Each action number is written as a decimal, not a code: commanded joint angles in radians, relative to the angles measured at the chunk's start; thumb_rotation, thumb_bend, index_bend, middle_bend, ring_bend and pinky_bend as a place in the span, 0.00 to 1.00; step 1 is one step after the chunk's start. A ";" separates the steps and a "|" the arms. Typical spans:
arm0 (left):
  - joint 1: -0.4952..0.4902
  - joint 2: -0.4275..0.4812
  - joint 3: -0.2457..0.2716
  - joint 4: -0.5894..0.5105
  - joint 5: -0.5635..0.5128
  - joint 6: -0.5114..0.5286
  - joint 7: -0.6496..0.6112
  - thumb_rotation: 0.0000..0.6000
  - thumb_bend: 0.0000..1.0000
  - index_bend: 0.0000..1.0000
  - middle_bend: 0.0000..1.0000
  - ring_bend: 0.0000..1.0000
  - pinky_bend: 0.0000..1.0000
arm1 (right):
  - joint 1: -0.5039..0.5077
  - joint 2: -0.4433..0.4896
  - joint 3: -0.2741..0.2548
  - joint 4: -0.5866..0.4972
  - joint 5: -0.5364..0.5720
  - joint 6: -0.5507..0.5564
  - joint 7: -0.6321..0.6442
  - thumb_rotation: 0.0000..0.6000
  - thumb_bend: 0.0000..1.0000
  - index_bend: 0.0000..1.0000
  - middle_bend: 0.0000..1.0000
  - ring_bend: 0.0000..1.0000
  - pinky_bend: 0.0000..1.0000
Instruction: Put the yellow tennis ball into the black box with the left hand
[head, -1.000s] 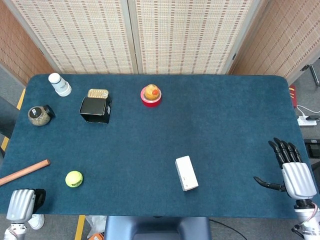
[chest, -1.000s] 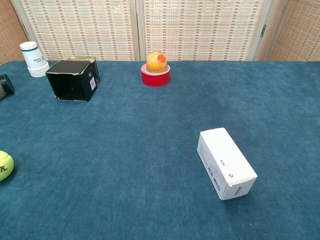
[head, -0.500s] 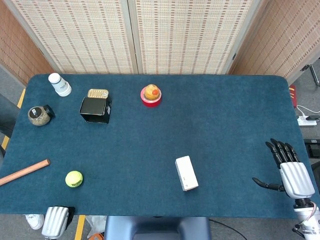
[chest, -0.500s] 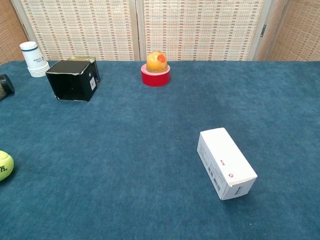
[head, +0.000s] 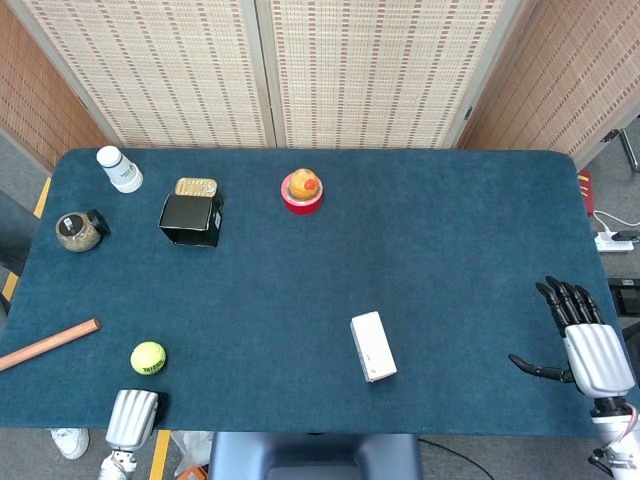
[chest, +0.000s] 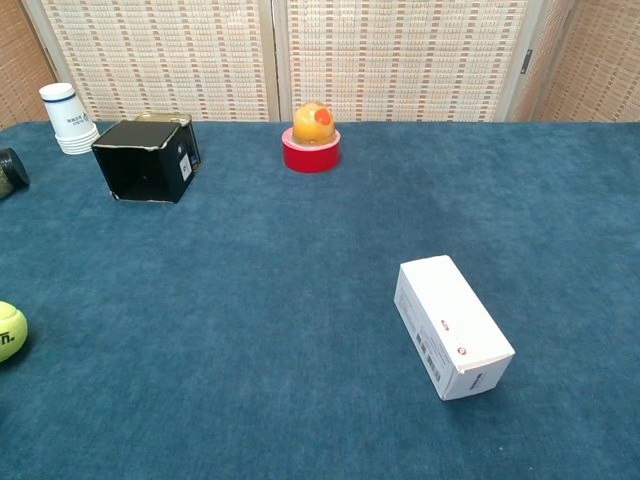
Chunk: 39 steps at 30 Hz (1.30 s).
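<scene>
The yellow tennis ball (head: 148, 357) lies on the blue table near the front left; the chest view shows it at the left border (chest: 8, 331). The black box (head: 190, 220) stands at the back left with its open side facing forward (chest: 147, 161). My left hand (head: 133, 418) is at the table's front edge, just below the ball and apart from it. Only its silver back shows and its fingers are hidden. My right hand (head: 583, 341) hovers at the front right edge with fingers spread and nothing in it. Neither hand appears in the chest view.
A white carton (head: 373, 346) lies front of centre. A red tape roll with an orange toy (head: 302, 190) sits at the back. Beside the box are a tin (head: 196, 186), a stack of white paper cups and a jar (head: 78, 230). A wooden stick (head: 50, 343) lies front left.
My left hand has slid right along the front edge, from the far left corner to just below the ball. The right hand has barely shifted. Nothing on the table moved.
</scene>
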 joint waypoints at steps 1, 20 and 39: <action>-0.013 -0.006 -0.002 0.012 0.002 -0.011 -0.009 1.00 0.72 1.00 1.00 1.00 1.00 | 0.002 -0.002 0.001 -0.002 0.005 -0.003 -0.006 0.85 0.00 0.05 0.00 0.00 0.00; -0.158 0.007 -0.055 0.099 -0.012 -0.095 -0.169 1.00 0.73 1.00 1.00 1.00 1.00 | 0.006 -0.018 0.007 -0.015 0.026 -0.015 -0.058 0.85 0.00 0.05 0.00 0.00 0.00; -0.353 0.000 -0.117 0.234 -0.057 -0.263 -0.328 1.00 0.73 1.00 1.00 1.00 1.00 | 0.010 -0.034 0.010 -0.019 0.042 -0.025 -0.105 0.85 0.00 0.05 0.00 0.00 0.00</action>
